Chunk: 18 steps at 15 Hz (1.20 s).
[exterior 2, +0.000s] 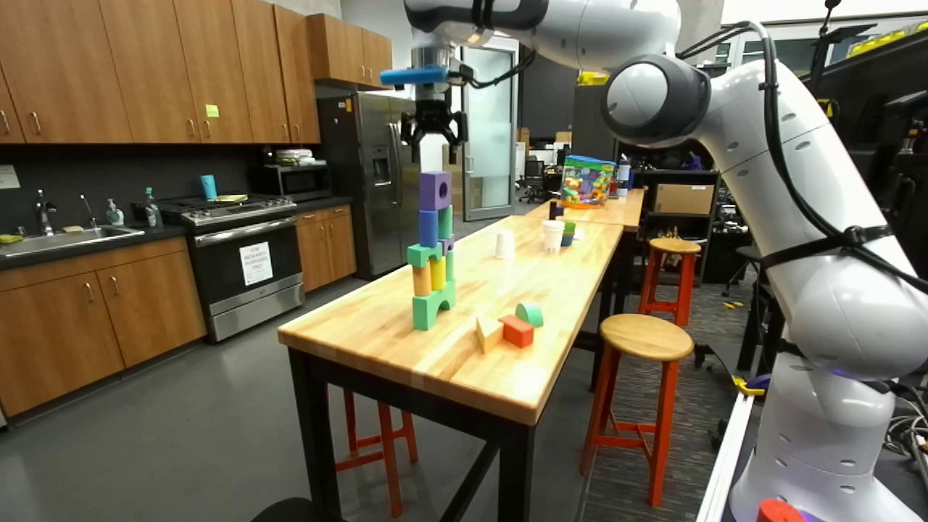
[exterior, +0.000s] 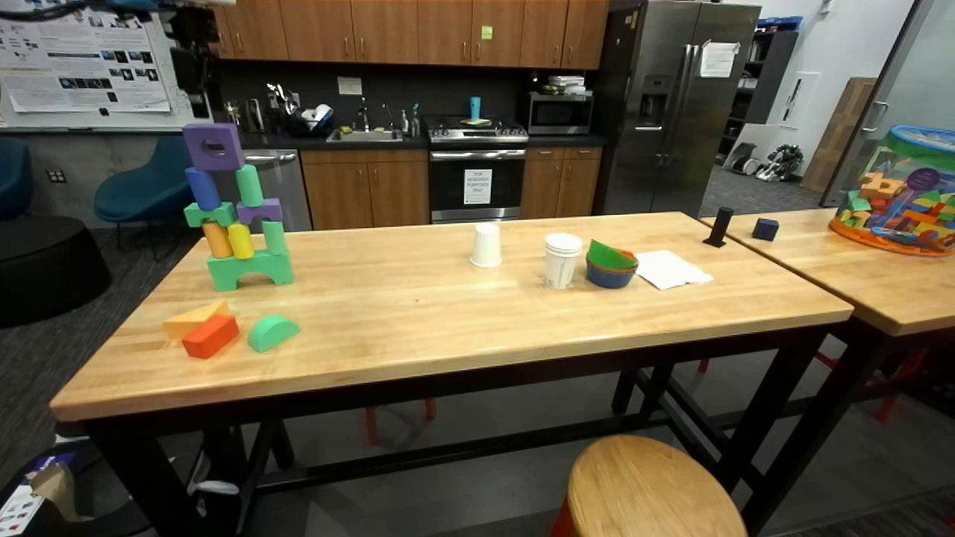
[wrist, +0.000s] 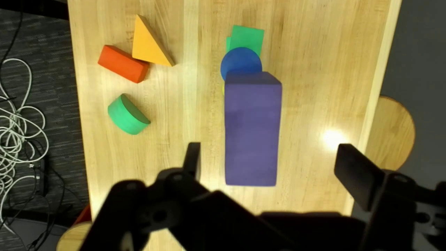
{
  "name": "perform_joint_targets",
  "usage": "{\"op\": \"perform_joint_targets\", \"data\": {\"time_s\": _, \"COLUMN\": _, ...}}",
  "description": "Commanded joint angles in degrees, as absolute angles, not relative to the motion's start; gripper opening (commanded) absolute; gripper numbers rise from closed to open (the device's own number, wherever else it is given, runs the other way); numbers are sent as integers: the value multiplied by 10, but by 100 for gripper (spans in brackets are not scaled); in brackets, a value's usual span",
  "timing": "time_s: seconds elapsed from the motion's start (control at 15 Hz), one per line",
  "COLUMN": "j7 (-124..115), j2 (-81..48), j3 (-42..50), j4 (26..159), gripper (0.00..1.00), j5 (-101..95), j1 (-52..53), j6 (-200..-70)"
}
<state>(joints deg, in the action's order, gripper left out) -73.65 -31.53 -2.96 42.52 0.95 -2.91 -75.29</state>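
Above a tower of blocks my gripper stands open, its fingers wide apart with nothing between them. Just below is the purple block with a round hole, which tops the tower; a gap shows between it and the fingertips. In the wrist view the purple block lies between the jaws' sides, nearer the left one. A blue cylinder and a green cylinder bear it. Lower come a small green arch, a small purple arch, an orange cylinder, a yellow cylinder and a wide green arch.
Beside the tower lie an orange triangle, a red block and a green half-round. Farther along the table are an upturned cup, stacked cups, bowls and a napkin.
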Motion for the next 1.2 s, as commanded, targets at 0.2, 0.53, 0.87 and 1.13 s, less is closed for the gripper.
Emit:
{"op": "perform_joint_targets", "data": {"time_s": 0.2, "j7": -760, "j2": -257, "j3": -13, "j4": 382, "gripper": 100, "j5": -45, "j1": -24, "j6": -751}}
{"op": "perform_joint_targets", "data": {"time_s": 0.53, "j7": -828, "j2": -202, "j3": 9, "j4": 477, "gripper": 100, "j5": -37, "j1": -61, "j6": -797}}
{"op": "perform_joint_targets", "data": {"time_s": 0.87, "j7": -983, "j2": -152, "j3": 24, "j4": 627, "gripper": 100, "j5": -25, "j1": -67, "j6": -906}}
{"op": "perform_joint_targets", "data": {"time_s": 1.13, "j7": -946, "j2": -111, "j3": 1, "j4": 743, "gripper": 100, "j5": 10, "j1": -72, "j6": -1055}}
